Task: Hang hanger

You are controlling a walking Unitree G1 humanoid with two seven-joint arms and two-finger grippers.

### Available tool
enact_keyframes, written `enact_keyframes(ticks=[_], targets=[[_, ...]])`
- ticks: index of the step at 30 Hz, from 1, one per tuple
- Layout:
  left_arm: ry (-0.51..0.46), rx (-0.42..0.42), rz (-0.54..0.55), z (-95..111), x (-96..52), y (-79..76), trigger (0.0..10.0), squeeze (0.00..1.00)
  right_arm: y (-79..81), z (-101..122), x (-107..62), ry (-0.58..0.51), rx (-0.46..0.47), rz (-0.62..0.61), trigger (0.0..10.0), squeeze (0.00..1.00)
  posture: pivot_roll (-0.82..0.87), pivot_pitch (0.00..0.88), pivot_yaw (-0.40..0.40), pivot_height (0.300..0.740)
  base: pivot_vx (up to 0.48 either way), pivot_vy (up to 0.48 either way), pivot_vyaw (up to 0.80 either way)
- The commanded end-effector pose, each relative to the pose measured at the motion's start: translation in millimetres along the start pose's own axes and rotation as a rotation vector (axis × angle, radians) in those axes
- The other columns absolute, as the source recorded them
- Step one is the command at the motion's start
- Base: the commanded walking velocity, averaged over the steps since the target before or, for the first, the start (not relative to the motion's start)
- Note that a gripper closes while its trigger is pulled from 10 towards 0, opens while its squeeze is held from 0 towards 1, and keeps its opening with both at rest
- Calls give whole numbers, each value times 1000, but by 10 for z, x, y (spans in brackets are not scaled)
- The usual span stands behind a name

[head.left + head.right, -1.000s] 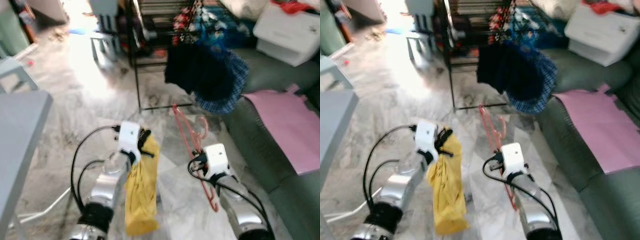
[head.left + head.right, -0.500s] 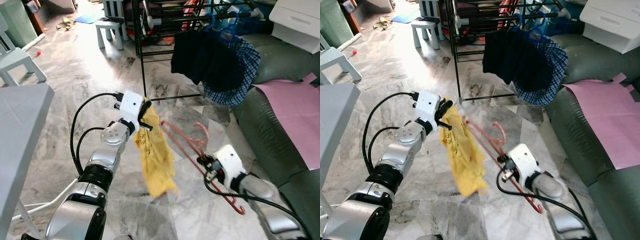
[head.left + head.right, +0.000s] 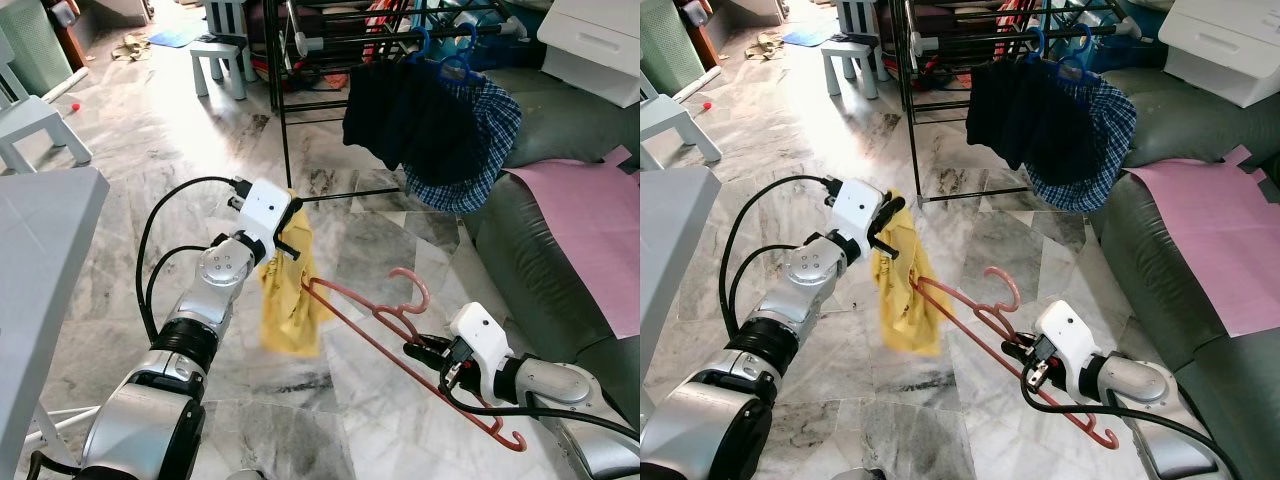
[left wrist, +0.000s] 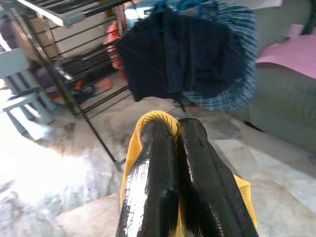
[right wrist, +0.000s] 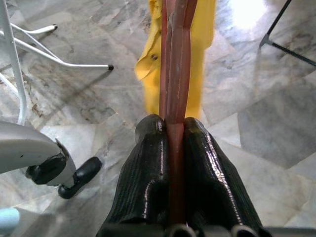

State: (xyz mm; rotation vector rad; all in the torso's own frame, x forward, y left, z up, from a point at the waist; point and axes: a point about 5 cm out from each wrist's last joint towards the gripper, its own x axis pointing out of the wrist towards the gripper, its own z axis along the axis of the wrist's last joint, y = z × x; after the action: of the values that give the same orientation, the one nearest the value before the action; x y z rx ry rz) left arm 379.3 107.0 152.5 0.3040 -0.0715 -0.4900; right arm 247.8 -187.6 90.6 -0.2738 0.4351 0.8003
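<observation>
My left gripper (image 3: 291, 228) is shut on the top of a yellow garment (image 3: 285, 300), which hangs down above the marble floor. The wrist view shows its black fingers (image 4: 163, 168) pressed together over the yellow cloth (image 4: 157, 117). Lower right, my right gripper (image 3: 425, 352) is shut on a red plastic hanger (image 3: 370, 320), held tilted. One end of the hanger points at the garment's lower part, and its hook (image 3: 415, 285) curls upward. In the right wrist view the hanger (image 5: 175, 59) runs straight out from between the fingers (image 5: 148, 163) toward the yellow garment (image 5: 200, 44).
A black drying rack (image 3: 300, 60) stands ahead, with a dark garment (image 3: 400, 120) and a blue checked one (image 3: 485, 140) on blue hangers. A grey-green sofa (image 3: 540, 250) with a pink sheet (image 3: 590, 220) is on the right. A grey table (image 3: 40, 260) is left, small stools behind.
The right gripper has drawn back lower right and swung the hanger flatter, its tip now at the garment's lower part. The garment hangs straighter under the left gripper.
</observation>
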Motion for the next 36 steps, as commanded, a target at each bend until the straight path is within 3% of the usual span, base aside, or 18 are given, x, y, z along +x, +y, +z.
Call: enact_keyframes(ticks=[1,8,11,13,15,18,22,26,36], targets=[[-63,31,-23,135,25,6,10000,0,-6,64,17,-17,-34,-9,10000,0,-75,98,38,740,0,0,0],[-145,54,-194,253,-29,-146,10000,0,-151,134,79,-51,-17,-109,10000,0,-75,94,31,740,0,0,0],[-188,10,-228,326,-43,-193,10000,0,-167,138,98,-50,-16,-103,10000,0,-68,90,24,740,0,0,0],[-196,64,-284,365,-55,-261,10000,0,-173,117,109,-41,-18,-110,10000,0,-67,88,21,740,0,0,0],[-231,47,-345,451,-71,-359,10000,0,-162,79,114,-26,-16,-98,10000,0,-61,85,16,740,0,0,0],[-256,32,-359,504,-73,-406,10000,0,-148,65,118,-24,-15,-80,10000,0,-60,83,15,740,0,0,0],[-234,82,-328,430,-53,-406,10000,0,-72,72,133,-27,-4,-8,10000,0,-66,78,17,740,0,0,0],[-279,-42,-385,604,-82,-464,10000,0,-108,-25,163,3,13,-46,10000,0,-67,71,20,740,0,0,0],[-419,-196,-414,1125,-112,-456,10000,0,-44,-150,313,8,117,-63,10000,0,-52,62,19,740,0,0,0]])
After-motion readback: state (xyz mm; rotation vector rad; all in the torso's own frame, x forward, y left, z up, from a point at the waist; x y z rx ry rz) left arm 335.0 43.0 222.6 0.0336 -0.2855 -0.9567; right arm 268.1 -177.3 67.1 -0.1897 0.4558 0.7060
